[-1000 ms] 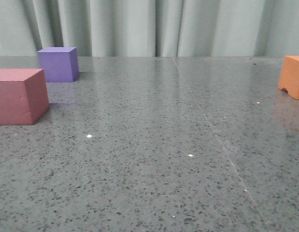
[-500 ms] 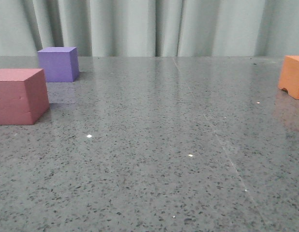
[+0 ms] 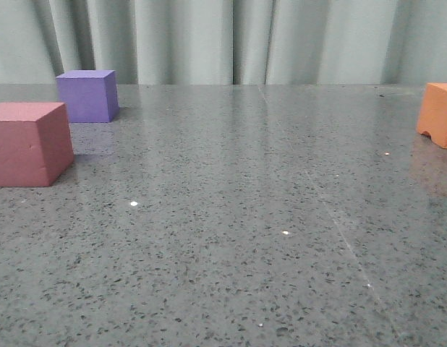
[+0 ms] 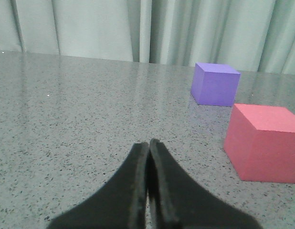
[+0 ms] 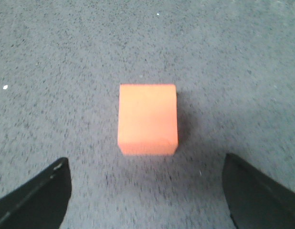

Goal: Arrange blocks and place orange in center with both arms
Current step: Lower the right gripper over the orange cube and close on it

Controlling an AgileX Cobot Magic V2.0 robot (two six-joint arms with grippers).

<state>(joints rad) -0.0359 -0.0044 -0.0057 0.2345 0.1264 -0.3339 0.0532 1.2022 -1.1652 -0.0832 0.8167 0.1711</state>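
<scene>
**Front view: orange cube not yet moved, right pincer poised above it**

The front view shows the task barely begun. The purple cube and the pinkish-red cube sit near each other at the left of the grey speckled tabletop, the purple one farther back, with only a narrow strip of bare stone between them. The orange cube stands well apart at the far right edge of that view, its arched notch showing along the bottom edge. So, judging from how things lie, nothing has been placed in the center yet: the orange cube has yet to be lifted and carried across, and the other two blocks may need spacing to make room for it.

In the right wrist view the right pincer is released and spread wide, one finger at each lower corner of the picture, looking almost straight down. The orange cube lies on the tabletop ahead of the fingers and roughly centred between them, not touched by either. The picture is slightly blurred.

In the left wrist view the left pincer is clenched, its two black fingers pressed together and grasping nothing. It points low across the tabletop, with the pinkish-red cube near and off to one side and the purple cube beyond it.
</scene>
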